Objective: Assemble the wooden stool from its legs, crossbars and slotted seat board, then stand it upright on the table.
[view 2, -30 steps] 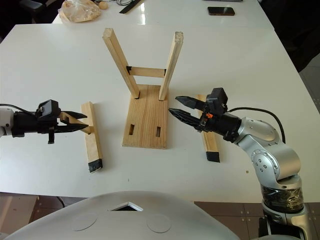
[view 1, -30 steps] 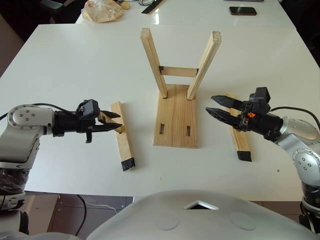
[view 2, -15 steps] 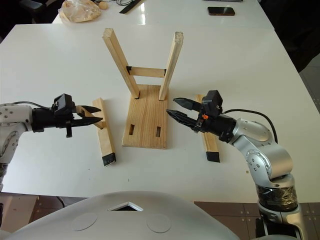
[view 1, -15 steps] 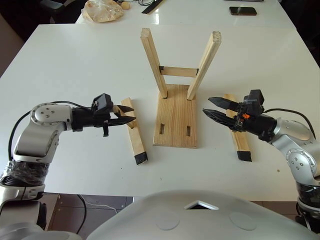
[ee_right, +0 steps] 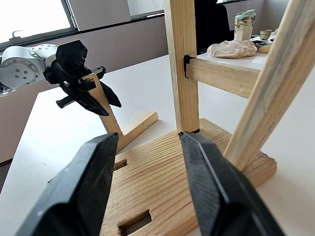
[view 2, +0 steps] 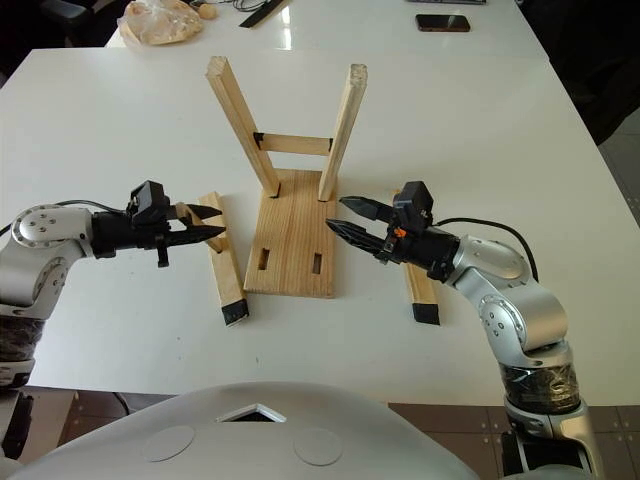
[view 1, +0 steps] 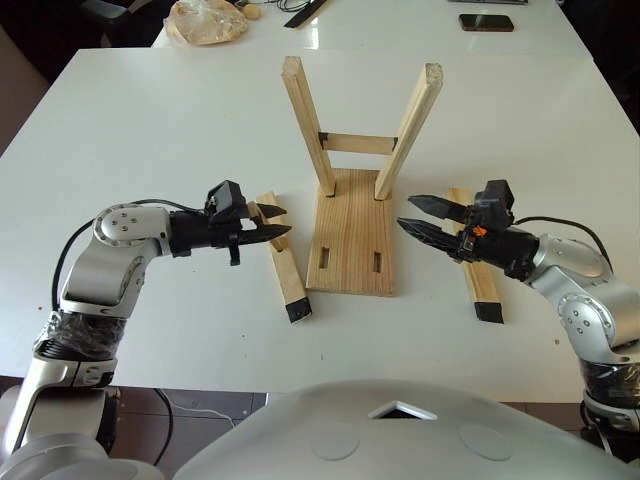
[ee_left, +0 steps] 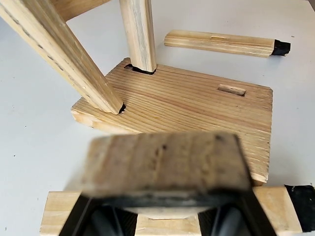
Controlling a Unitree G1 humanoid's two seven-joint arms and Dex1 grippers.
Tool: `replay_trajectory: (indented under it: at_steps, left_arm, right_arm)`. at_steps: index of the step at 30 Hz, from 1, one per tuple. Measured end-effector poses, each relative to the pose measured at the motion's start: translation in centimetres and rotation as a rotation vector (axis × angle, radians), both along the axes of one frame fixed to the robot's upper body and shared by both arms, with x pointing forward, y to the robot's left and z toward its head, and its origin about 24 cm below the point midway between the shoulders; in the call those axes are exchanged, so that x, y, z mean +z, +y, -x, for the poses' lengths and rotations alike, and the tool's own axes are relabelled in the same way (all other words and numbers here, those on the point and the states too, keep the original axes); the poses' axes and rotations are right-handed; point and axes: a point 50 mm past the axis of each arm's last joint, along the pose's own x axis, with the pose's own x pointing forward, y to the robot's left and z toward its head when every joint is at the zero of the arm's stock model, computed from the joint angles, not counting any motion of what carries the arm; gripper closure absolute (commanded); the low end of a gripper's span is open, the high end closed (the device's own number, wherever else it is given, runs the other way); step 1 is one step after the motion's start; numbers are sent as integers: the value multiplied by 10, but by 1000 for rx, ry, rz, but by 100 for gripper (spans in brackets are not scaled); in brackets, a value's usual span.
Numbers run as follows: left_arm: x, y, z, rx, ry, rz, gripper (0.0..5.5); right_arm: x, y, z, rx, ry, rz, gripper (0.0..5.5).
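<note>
**Held leg could shove the half-built stool**

The left gripper [view 1: 268, 222] pinches a crossbar that sticks up from a loose leg [view 1: 285, 270], which lies flat on the table [view 1: 150, 130] just beside the seat board [view 1: 352, 262]. Swung carelessly, the leg could push the board or jam askew in the near slot [view 1: 326, 256]. The right gripper [view 1: 420, 216] hovers by the board's other edge with fingers spread, steadying nothing.
</note>
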Motion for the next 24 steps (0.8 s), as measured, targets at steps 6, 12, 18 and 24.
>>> replay_trajectory:
  at_steps: [6, 12, 18, 24]
  left_arm:
    - [2, -1, 3, 1, -6, -18, 419]
    - [11, 15, 2, -33, -3, -108, 419]
    - [12, 17, -7, 34, -24, -120, 419]
    - [21, 25, 2, -8, 10, -173, 419]
  right_arm:
    - [-1, -2, -1, -3, 3, 2, 321]
    - [0, -4, -2, -22, -1, 4, 321]
    - [1, -3, -6, -31, -12, -6, 321]
    - [0, -3, -6, -34, -11, -7, 321]
